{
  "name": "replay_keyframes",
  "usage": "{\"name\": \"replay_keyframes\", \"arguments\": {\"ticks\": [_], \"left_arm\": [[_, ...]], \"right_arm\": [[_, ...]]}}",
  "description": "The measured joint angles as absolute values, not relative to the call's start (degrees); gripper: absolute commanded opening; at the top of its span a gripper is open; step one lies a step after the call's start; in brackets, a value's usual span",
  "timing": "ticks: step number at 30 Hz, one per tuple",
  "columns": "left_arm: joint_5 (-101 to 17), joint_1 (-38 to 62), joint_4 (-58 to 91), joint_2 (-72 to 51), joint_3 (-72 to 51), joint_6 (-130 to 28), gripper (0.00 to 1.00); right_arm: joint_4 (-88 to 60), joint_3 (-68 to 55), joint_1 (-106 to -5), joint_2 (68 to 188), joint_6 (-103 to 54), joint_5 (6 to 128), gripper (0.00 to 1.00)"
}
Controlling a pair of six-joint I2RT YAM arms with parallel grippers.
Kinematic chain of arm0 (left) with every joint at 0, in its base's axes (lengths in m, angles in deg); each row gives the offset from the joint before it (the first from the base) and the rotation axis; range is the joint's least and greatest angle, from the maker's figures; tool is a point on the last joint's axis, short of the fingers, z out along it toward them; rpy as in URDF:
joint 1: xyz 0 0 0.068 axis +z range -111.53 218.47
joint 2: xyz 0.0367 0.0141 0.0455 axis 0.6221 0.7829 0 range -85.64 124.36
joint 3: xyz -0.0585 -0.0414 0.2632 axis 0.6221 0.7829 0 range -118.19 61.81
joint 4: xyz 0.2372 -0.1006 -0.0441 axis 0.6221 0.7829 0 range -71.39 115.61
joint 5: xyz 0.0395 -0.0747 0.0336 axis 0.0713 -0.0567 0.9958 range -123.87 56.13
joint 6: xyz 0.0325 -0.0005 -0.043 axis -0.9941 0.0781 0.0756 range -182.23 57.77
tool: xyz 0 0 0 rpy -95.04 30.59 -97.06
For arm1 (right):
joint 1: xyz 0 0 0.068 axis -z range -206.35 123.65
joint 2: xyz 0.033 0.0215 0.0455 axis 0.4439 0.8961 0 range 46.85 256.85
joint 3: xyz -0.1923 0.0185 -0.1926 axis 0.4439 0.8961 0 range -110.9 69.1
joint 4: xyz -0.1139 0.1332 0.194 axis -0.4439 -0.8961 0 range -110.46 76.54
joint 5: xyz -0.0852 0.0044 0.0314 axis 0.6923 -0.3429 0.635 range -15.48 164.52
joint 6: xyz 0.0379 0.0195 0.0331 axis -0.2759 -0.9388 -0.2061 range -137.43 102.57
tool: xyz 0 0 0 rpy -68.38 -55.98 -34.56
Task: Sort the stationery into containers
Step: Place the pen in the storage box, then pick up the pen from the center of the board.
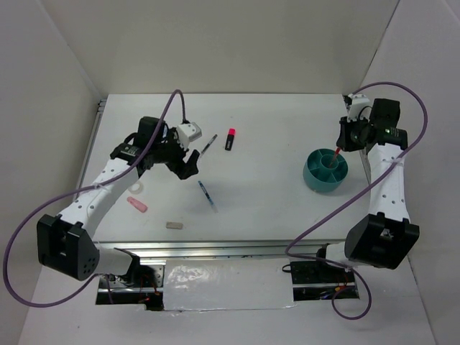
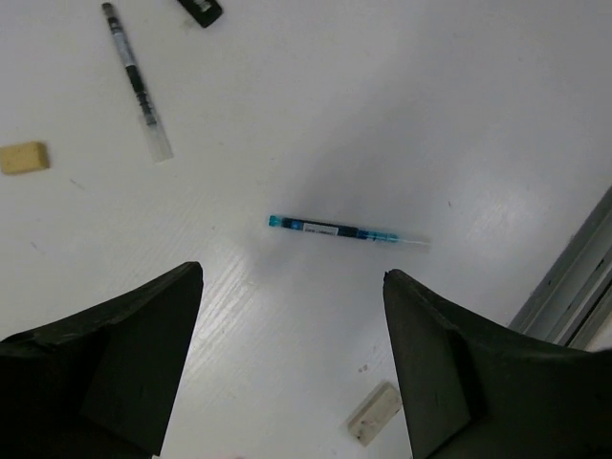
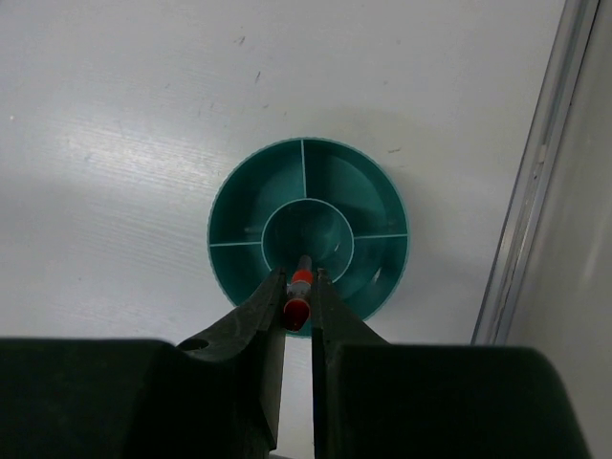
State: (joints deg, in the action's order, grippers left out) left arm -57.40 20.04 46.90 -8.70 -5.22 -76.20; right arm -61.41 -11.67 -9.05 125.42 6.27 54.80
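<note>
My right gripper point(image 3: 298, 277) is shut on a thin red pen point(image 3: 298, 292) and holds it upright over the round teal cup point(image 3: 234, 206), tip in the cup's centre ring. From above, the gripper point(image 1: 341, 144) hangs over the cup point(image 1: 316, 176) at the table's right. My left gripper point(image 2: 292, 277) is open and empty above a blue-clear pen point(image 2: 344, 231), which lies flat on the table point(image 1: 208, 195). The left gripper point(image 1: 188, 164) is up and left of that pen.
A black-clear pen point(image 1: 209, 145) and a pink-capped highlighter point(image 1: 230, 139) lie farther back. A pink eraser point(image 1: 137, 205), white tape ring point(image 1: 135, 187) and grey eraser point(image 1: 174, 225) lie near the left arm. A tan eraser point(image 2: 23, 158) lies left. The table's metal rail point(image 2: 574, 296) runs right.
</note>
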Motion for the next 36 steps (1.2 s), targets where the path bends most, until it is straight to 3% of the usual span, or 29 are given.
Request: {"name": "replay_keyframes", "arguments": {"ticks": [9,12,22,36], "left_arm": [[-61.7,16.4,58.2,-1.3,-6.0,-108.5,0.81],[-61.5,14.6,63.1,3.7,-9.3,-120.7,0.81],[-58.3,10.6,73.1,23.7,-25.9,-145.2,0.77],[-52.5,7.3,73.2,28.6,-20.8,-156.7,0.60]], "right_arm": [[-59.3,-9.6,-9.1,127.1,6.1,54.9,0.45],[-59.3,-9.6,-9.1,127.4,6.0,54.9,0.52],[-61.5,-11.7,-9.1,127.2,5.3,52.8,0.53],[-66.6,-16.1,-8.4,121.5,1.2,43.1,0.52]]}}
